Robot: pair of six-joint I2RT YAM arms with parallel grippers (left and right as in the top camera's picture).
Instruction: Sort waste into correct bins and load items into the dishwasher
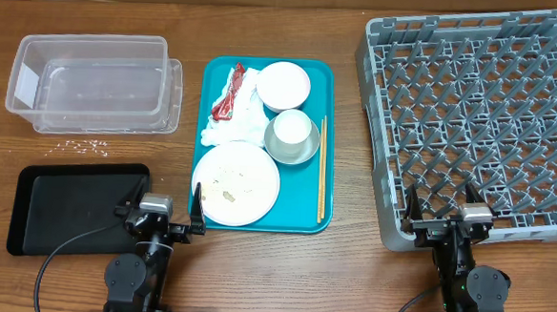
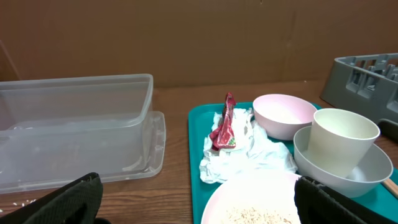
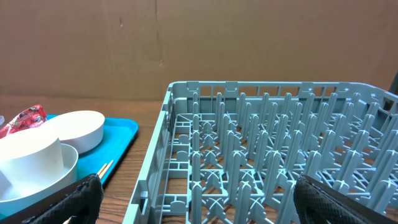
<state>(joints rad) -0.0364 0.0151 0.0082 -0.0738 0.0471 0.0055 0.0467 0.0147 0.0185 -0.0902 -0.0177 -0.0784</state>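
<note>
Brown wooden table (image 1: 349,274), with a plain brown board wall (image 2: 186,37) behind it. Grey dish rack (image 1: 471,118) sits directly ahead of the right end effector (image 1: 440,220), whose fingers are spread wide and hold nothing. Left end effector (image 1: 161,210) is likewise wide and holds nothing. Clear tub (image 1: 91,79) lies ahead-left of it, teal tray (image 1: 305,205) ahead-right, black tray (image 1: 75,207) just left. On the teal tray, the white plate (image 1: 236,181) is nearest, then napkins (image 1: 247,116) with a red scrap (image 1: 232,96), pink bowl (image 1: 282,85), cup (image 1: 290,128) in pale grey bowl (image 1: 293,155), and chopsticks (image 1: 322,168). Rice grains (image 1: 86,146) lie loose on the table beyond the black tray.

Napkins (image 1: 249,126), plate (image 1: 236,182), pink bowl (image 1: 282,85) and cup (image 1: 290,128) sit centre; clear tub (image 1: 91,89) at ten o'clock, black tray (image 1: 75,203) eight, grey rack (image 1: 481,119) three.
</note>
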